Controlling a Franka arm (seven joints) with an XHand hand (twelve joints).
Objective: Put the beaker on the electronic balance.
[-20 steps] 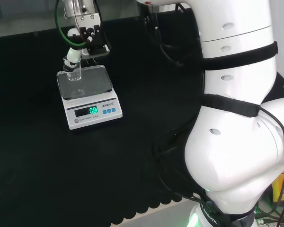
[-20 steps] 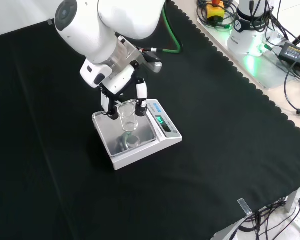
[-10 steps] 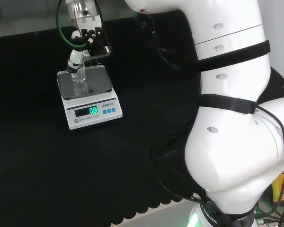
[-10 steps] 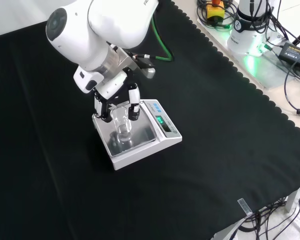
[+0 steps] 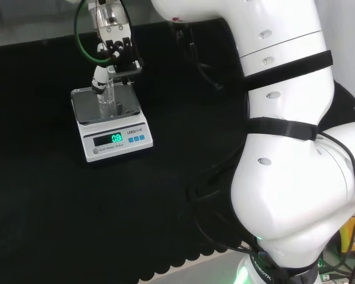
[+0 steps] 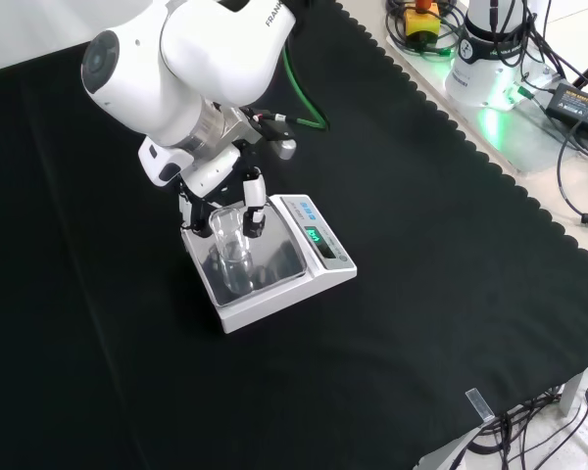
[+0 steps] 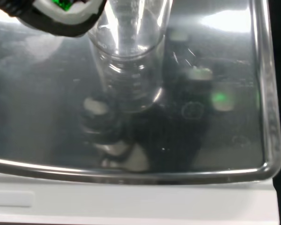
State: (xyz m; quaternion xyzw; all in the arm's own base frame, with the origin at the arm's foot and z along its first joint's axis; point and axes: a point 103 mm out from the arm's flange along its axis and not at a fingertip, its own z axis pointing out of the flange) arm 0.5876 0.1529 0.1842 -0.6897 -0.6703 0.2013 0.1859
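Holding a clear beaker point(image 6: 229, 251) upright over the steel pan of the balance point(image 6: 271, 277), fingers point(image 6: 254, 204) of the robot hand point(image 6: 219, 192) curling round its upper part, one at each side of the rim in the front view. Reaching down from the top of that view, with the big white arm link point(image 6: 181, 61) standing above and to the left. Sitting near the middle of the pan in the front view, the beaker's base right at the steel; touching or just above, cannot tell.

In the head view, gripping the beaker point(image 5: 106, 96) from above with the robot hand point(image 5: 115, 54), over the far half of the pan of the balance point(image 5: 109, 120), toward its middle. Showing a lit green display on the front panel of the balance, beside small blue buttons.

In the wrist view, looking down along the beaker point(image 7: 129, 56), its ribbed glass wall meeting its own reflection in the shiny pan point(image 7: 215, 140). Showing a blurred white and black part of the robot hand point(image 7: 56, 14) next to the glass.

Standing on the black cloth of the counter point(image 6: 451, 323), the balance well in from the scalloped edge, with cables and a green-lit base point(image 6: 490, 78) lying beyond that edge at the front view's upper right.
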